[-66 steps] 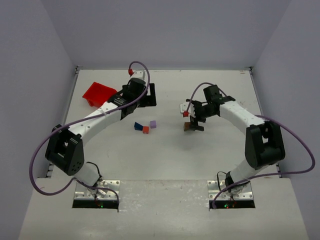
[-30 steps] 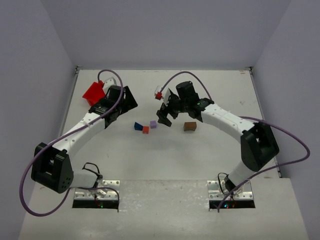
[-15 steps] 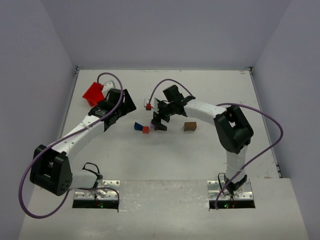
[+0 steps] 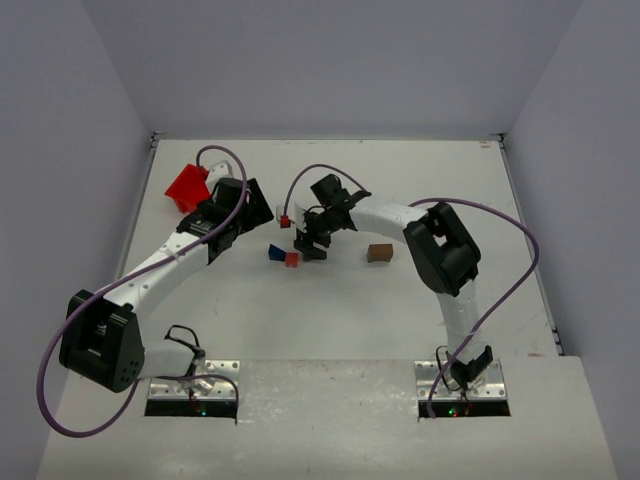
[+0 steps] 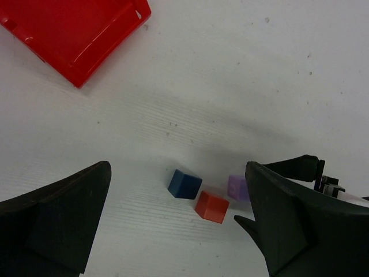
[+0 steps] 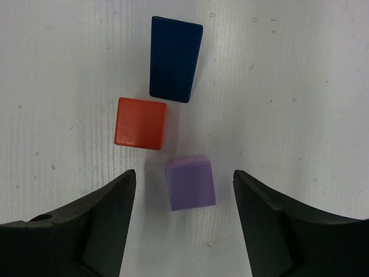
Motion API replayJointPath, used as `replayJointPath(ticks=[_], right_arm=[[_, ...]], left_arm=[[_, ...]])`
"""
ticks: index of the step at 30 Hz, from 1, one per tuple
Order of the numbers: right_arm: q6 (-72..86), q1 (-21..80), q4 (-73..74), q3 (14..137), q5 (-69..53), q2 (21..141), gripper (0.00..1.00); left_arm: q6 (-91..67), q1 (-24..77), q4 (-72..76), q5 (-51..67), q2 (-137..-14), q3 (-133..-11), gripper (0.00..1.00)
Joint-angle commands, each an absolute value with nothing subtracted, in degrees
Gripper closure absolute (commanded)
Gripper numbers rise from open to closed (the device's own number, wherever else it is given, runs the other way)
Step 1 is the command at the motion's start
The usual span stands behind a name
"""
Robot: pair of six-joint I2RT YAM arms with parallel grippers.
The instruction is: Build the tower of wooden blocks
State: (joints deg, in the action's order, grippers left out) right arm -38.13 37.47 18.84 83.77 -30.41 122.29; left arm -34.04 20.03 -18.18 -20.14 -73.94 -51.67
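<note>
Right arm swung left off brown block point(image 4: 379, 253), now over three-block cluster; left arm shifted toward red bin point(image 5: 75, 34).
Right fingers point(image 6: 98, 231) spread wide, empty, straddling lilac-purple block point(image 6: 190, 183): centred in gap, touching neither, edges slightly skewed to finger faces. Roughly cube, no real long axis.
Orange-red block point(image 6: 140, 123) just beyond, upper left; dark blue wedge point(image 6: 174, 59) further up frame, long axis up-down.
Left fingers point(image 5: 57, 219) wide, empty, hovering over counter point(image 4: 330, 320).
Right arm clearly nearer. Brown block sits alone, right of cluster.
Likely next: drop straight, close on purple.
</note>
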Motion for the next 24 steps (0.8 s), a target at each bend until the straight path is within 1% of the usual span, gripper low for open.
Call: replayJointPath(ticks=[1,5,8,12,13,16,17,20,22,24], right_arm=[[-38.88,37.38,17.78,84.64,-30.36,121.70,0.34],[-39.30,37.37,18.54,85.08,-29.81,122.47,0.36],[-39.37,37.36,18.45,85.08,-29.89,122.60,0.47],[-39.20,37.44,18.19,84.90,-30.87,122.25,0.57],[-39.11,37.36,18.10,84.72,-31.46,122.07,0.58],[-39.19,37.35,17.66,84.34,-31.93,121.21,0.67],[-39.12,37.35,17.23,84.15,-32.05,120.84,0.72],[-39.25,37.28,16.89,83.85,-33.40,119.87,0.77],[-39.68,37.34,17.23,83.66,-34.91,118.60,0.83],[-40.40,37.26,17.42,83.36,-35.26,117.18,0.86]], left_arm=[[-33.05,19.25,-15.21,-19.16,-72.07,-51.50,0.00],[-32.87,19.07,-15.02,-18.69,-72.07,-51.40,0.00],[-32.87,18.99,-14.94,-18.55,-72.07,-51.33,0.00],[-32.87,18.89,-14.94,-18.46,-72.07,-51.33,0.00],[-32.87,18.81,-15.02,-18.36,-72.07,-51.41,0.00],[-32.61,18.62,-14.67,-17.63,-72.07,-51.33,0.00],[-32.61,18.56,-14.60,-17.44,-72.07,-51.33,0.00],[-32.52,18.54,-14.68,-17.31,-72.07,-51.26,0.00],[-32.51,18.45,-14.68,-17.23,-72.07,-51.32,0.00],[-32.43,18.37,-14.77,-17.32,-72.07,-51.33,0.00]])
